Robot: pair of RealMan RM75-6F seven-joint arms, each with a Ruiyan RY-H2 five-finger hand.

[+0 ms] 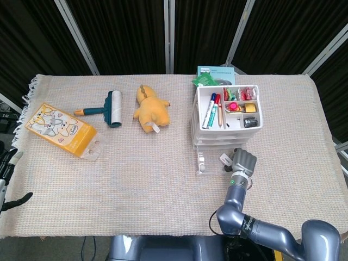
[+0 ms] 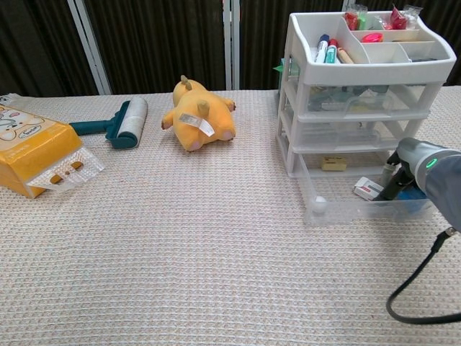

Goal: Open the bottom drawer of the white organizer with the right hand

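Note:
The white organizer [image 1: 227, 109] [image 2: 360, 72] stands at the right of the table, its top tray full of pens and small items. Its clear bottom drawer [image 1: 209, 163] [image 2: 346, 209] is pulled out toward me, with a small white packet [image 2: 367, 189] inside. My right hand [image 1: 244, 162] [image 2: 410, 169] is at the drawer's right part, its dark fingers [image 2: 395, 189] reaching down inside behind the front wall. My left hand [image 1: 8, 185] shows only at the head view's left edge, fingers apart and holding nothing.
A yellow plush toy [image 1: 151, 110] lies left of the organizer. Further left are a teal lint roller [image 1: 109, 107] and an orange carton [image 1: 62, 129]. A green booklet [image 1: 215, 73] lies behind the organizer. My right arm's cable [image 2: 418, 303] loops over the near table.

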